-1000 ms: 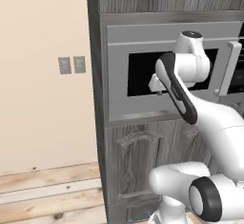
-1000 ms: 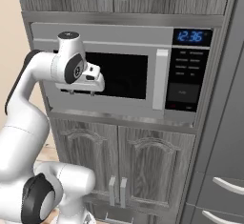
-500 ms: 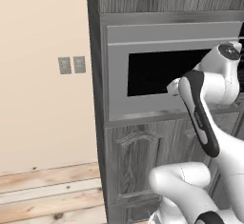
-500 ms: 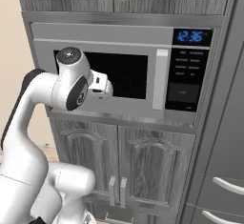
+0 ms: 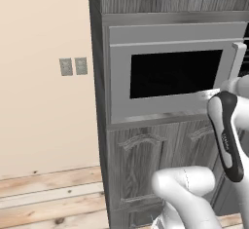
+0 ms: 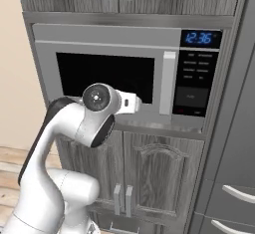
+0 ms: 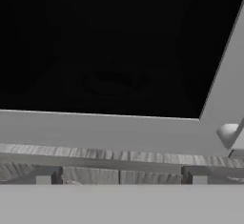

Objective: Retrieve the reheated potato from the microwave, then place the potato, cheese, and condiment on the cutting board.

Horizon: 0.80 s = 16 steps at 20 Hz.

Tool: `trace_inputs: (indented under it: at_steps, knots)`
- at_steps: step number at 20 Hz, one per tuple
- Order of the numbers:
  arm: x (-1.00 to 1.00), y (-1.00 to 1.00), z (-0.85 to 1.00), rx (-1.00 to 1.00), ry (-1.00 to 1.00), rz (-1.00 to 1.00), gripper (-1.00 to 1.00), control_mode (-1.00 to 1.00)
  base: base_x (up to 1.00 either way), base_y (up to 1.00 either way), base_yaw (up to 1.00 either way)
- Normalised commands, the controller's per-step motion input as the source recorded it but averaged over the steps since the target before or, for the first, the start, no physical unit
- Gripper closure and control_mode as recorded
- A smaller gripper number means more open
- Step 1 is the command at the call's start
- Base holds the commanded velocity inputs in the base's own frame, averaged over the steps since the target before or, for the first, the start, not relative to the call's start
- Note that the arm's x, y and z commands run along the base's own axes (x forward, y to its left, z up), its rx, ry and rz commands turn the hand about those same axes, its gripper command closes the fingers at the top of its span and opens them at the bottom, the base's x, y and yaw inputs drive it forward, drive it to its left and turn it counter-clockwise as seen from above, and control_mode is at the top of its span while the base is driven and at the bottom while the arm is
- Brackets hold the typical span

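Right base view is showing the microwave (image 6: 124,73) sitting built into grey wood cabinets, its door closed, the wide dark window (image 6: 104,76) facing out and the pale upright handle (image 6: 168,82) standing just left of the button panel (image 6: 196,81), where a blue clock (image 6: 200,38) is glowing. The white arm is bending up from the lower left, and its hand is reaching toward the lower edge of the door, just left of the handle; the claw (image 6: 135,102) is pointing at the microwave, though its fingers are too small here to make out. Left base view is showing the same microwave (image 5: 170,77) from the other side, with the handle (image 5: 238,60) at the far right of the door and the arm's dark-striped forearm crossing in front of the lower cabinet doors (image 5: 151,169); two wall plates (image 5: 73,66) are sitting on the beige wall to the left, above a wooden floor (image 5: 48,203). Hand view is looking close at the dark window (image 7: 109,46) and the grey frame (image 7: 105,132) below it, with the foot of the handle (image 7: 229,133) at the right. The claw's jaws are standing spread wide and holding nothing. The potato cannot be made out behind the dark glass.
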Motion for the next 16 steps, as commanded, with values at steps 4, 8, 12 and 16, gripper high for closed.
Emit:
trace_inputs:
  at_steps: [4, 8, 12, 16]
  knots:
    - [0.05, -0.68, 0.28, 0.00, -0.01, 0.00, -1.00, -1.00, 0.00, 0.00, 0.00]
    - [0.13, -0.64, 0.27, 0.00, 0.05, 0.00, -1.00, -1.00, 0.00, 0.00, 0.00]
    - [0.20, -0.62, 0.28, 0.00, 0.15, 0.00, -1.00, -1.00, 0.00, 0.00, 0.00]
    - [0.29, -0.54, 0.21, 0.00, 0.26, 0.00, -1.00, -1.00, 0.00, 0.00, 0.00]
